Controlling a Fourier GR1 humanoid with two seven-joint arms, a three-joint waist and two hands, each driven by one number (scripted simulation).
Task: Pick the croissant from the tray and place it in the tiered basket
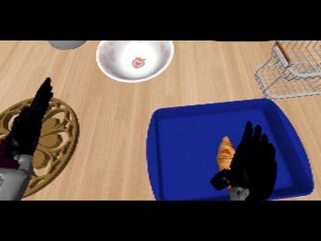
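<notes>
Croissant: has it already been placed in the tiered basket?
No, the croissant lies in the blue tray beside the right hand, while the wire tiered basket stands apart at the upper right.

What I count on my tabletop (156, 101)

One croissant (225, 151), lying in the one blue tray (164, 155). One white bowl (135, 59) with a red strawberry mark inside. One wire tiered basket (298, 70) at the far right. One round, gold-brown openwork trivet (55, 134) at the left. One grey object (67, 44) cut off by the far edge; I cannot tell what it is. Two robot hands of mine: my left robot hand (29, 122) and my right robot hand (254, 162).
</notes>
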